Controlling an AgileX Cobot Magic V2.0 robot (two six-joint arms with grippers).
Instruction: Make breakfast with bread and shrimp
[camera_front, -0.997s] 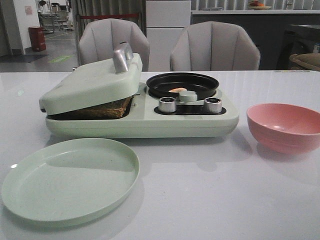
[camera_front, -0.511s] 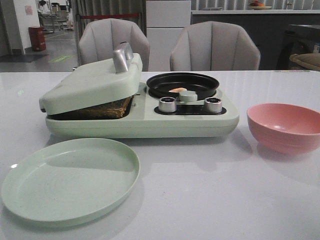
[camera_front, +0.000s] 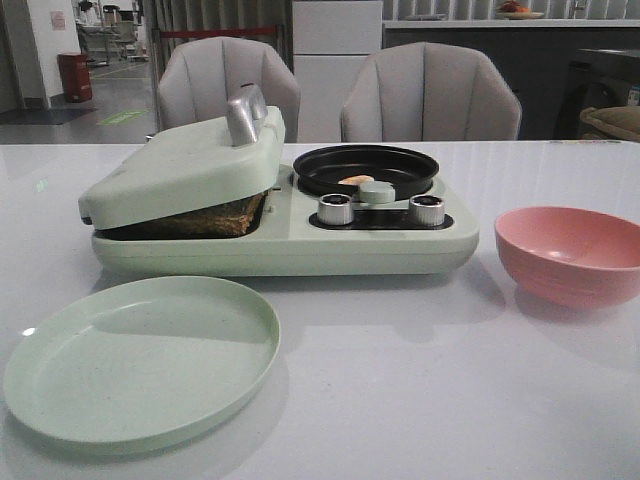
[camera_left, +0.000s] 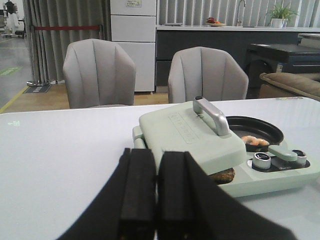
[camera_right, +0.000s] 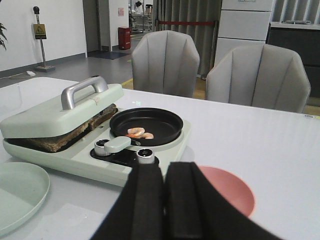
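Note:
The bread (camera_front: 215, 218) lies in the pale green breakfast maker (camera_front: 290, 240), pressed under its tilted lid (camera_front: 185, 170); only a dark brown crust edge shows, also in the left wrist view as bread (camera_left: 225, 175) and in the right wrist view as bread (camera_right: 60, 138). The shrimp (camera_front: 354, 181) sits in the black pan (camera_front: 365, 168) on the maker's right side, seen as shrimp (camera_right: 140, 133) and shrimp (camera_left: 254, 141). My left gripper (camera_left: 157, 157) is shut with nothing in it, held off the maker's left. My right gripper (camera_right: 165, 170) is shut and empty, short of the pink bowl. Neither arm shows in the front view.
A pale green plate (camera_front: 140, 355) lies in front of the maker. A pink bowl (camera_front: 570, 255) stands to its right. Two silver knobs (camera_front: 335, 209) flank a green pan handle (camera_front: 376, 192). Two grey chairs (camera_front: 430, 95) stand behind the table.

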